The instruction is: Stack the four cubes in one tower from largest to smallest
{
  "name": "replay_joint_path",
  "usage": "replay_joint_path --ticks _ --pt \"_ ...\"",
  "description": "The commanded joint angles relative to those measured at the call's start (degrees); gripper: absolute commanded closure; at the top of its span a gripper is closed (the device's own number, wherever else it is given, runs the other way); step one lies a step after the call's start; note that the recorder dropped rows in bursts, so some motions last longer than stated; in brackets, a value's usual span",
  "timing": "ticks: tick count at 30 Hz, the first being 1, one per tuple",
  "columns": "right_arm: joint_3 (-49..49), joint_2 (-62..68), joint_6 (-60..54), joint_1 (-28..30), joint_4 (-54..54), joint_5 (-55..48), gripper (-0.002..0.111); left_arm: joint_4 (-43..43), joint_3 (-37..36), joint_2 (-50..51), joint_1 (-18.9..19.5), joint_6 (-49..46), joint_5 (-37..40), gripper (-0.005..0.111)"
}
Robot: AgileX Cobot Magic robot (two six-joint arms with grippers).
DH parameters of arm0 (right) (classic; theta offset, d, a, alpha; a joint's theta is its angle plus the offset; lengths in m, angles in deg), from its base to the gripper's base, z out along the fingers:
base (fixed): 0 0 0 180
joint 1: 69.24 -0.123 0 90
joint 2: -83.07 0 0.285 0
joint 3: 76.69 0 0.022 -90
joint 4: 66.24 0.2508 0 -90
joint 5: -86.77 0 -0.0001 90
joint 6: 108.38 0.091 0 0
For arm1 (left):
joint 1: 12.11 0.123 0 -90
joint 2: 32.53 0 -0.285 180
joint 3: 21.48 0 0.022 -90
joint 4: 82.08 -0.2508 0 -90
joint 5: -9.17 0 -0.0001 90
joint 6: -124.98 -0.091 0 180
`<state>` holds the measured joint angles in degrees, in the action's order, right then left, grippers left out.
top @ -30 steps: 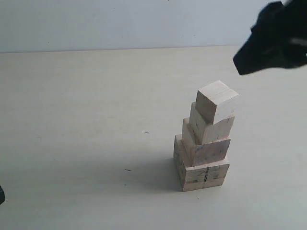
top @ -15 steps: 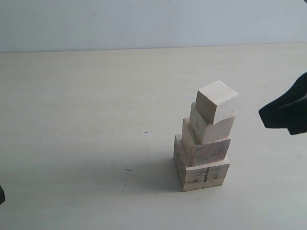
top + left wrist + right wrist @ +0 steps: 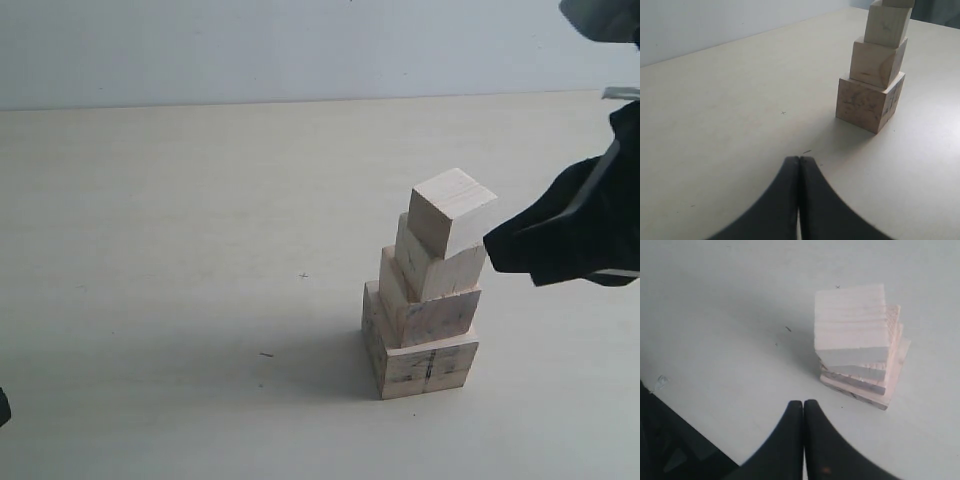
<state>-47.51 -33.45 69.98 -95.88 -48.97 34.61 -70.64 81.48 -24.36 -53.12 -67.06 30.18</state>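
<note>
The tower [image 3: 428, 290] stands upright on the table [image 3: 180, 250], its long axis vertical and the largest cube at the base. My right gripper [image 3: 803, 407] hangs near its top, fingers pressed together and empty. My left gripper [image 3: 799, 162], also pressed together, sits well apart.

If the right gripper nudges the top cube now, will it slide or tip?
Likely it tips off: the top cube sits turned, overhanging the cube below. Bare wood is rigid, so it should move whole. The largest cube, wide and flat on the table, probably stays.
</note>
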Motion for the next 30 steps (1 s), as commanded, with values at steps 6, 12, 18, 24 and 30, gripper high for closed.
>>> replay_joint_path --ticks 6,12,18,24,30 --pt "0.3 3.7 -1.8 0.0 0.4 3.3 0.108 -0.2 -0.2 -0.4 0.1 0.0 -0.3 0.107" --pt "0.3 5.0 -2.8 0.0 0.4 4.0 0.108 -0.2 -0.2 -0.4 0.1 0.0 -0.3 0.107" --pt "0.3 6.3 -3.1 0.0 0.4 5.4 0.108 -0.2 -0.2 -0.4 0.1 0.0 -0.3 0.107" --pt "0.3 7.1 -3.2 0.0 0.4 6.0 0.108 -0.2 -0.2 -0.4 0.1 0.0 -0.3 0.107" --pt "0.3 7.1 -3.4 0.0 0.4 7.5 0.108 -0.2 -0.2 -0.4 0.1 0.0 -0.3 0.107"
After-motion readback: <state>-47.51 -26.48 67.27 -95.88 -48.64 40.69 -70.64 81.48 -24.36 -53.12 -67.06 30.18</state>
